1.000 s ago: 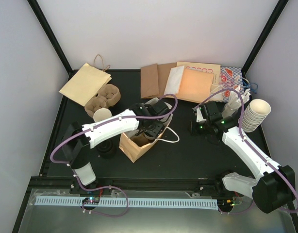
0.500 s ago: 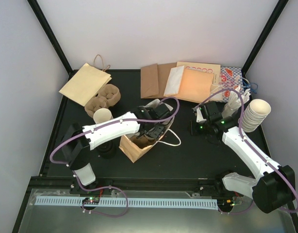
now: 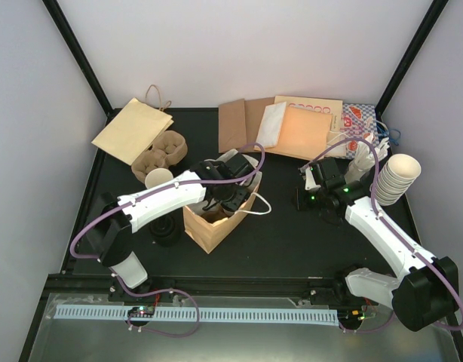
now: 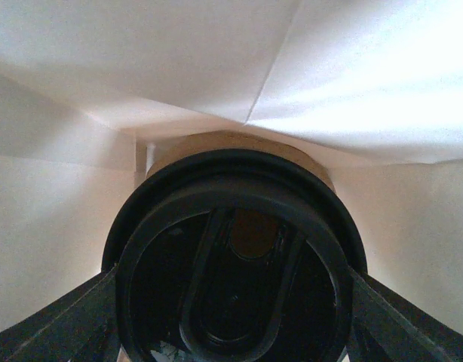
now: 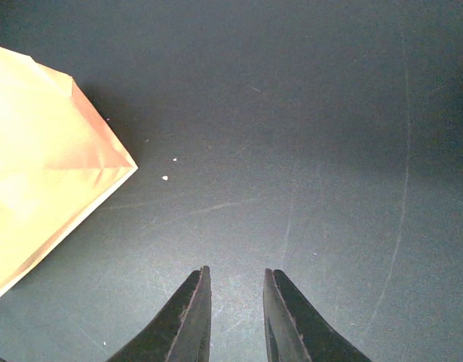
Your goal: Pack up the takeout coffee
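we are pinching the lidded coffee cup [image 4: 231, 249] in the left gripper [image 4: 231, 320] by its stiff rim; thin walls likely crush.

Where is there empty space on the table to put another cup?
The biggest bare patch is the table front, between the open bag and the right arm. A smaller one lies between bag and right fingers. The back is crowded with flat bags, a tray and cup stacks.

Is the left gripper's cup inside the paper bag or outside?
Inside: white walls of the paper bag surround the cup in the left gripper.
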You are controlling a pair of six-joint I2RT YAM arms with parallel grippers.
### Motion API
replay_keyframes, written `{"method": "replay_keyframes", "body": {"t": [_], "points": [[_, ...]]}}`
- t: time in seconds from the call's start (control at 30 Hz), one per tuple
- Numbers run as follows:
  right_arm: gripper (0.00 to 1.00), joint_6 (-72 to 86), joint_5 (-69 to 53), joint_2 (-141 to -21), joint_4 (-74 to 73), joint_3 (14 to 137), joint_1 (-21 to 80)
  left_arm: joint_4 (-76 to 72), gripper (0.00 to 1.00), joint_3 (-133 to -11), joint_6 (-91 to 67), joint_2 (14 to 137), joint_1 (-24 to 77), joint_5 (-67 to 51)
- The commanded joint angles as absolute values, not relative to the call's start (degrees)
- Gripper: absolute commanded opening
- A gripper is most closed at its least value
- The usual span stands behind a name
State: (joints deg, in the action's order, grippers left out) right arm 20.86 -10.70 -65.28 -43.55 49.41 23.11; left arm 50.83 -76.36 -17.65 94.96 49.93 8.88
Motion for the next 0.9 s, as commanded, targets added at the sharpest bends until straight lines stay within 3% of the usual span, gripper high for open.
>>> {"method": "replay_keyframes", "body": {"t": [0.0,0.17,0.27,0.47,0.7,0.87], "points": [[0.23,20.6,-10.8,-64.7,-43.9,49.8,22.9,60.8,0.33,-72.4,-16.5,99.5,49.6,8.0],[0.23,20.5,-10.7,-64.4,-44.3,50.0,22.9,61.7,0.34,-74.1,-16.7,98.8,49.6,8.3],[0.23,20.6,-10.7,-64.5,-44.4,50.0,22.9,62.7,0.4,-75.9,-16.9,98.1,49.6,8.6],[0.23,20.5,-10.8,-64.4,-44.6,50.3,22.9,65.5,0.62,-80.8,-17.5,95.4,49.6,9.8],[0.23,20.5,-11.1,-64.7,-44.6,50.6,22.9,67.3,0.97,-85.0,-17.6,92.3,49.6,9.7],[0.23,20.4,-11.3,-64.8,-44.6,50.7,22.9,67.4,0.99,-85.6,-17.3,91.4,49.6,8.4]]}}
